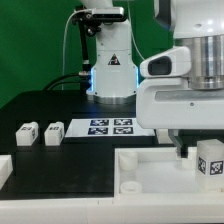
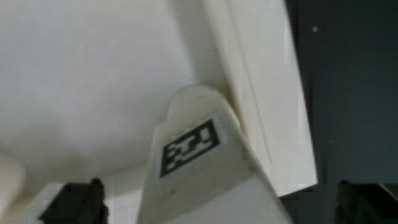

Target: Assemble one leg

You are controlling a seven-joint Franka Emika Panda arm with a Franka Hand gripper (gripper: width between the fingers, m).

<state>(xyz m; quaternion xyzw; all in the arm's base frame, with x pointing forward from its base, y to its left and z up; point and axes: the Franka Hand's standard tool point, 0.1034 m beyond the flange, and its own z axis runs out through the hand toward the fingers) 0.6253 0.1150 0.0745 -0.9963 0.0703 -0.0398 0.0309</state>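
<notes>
At the exterior view's lower right, a leg (image 1: 209,163) stands upright, long axis vertical, tag facing the camera, in the corner of the white tray part (image 1: 150,170). The gripper (image 1: 181,150) hangs just beside it; whether its jaws are open, I cannot tell. Farther back at left, two more legs (image 1: 40,133) lie on the black tabletop (image 1: 60,105) beside the marker board (image 1: 110,126).

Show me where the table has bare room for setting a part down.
Free: the black table behind the two loose legs, and in front of them. Crowded: around the marker board, the tray part and the hand.
</notes>
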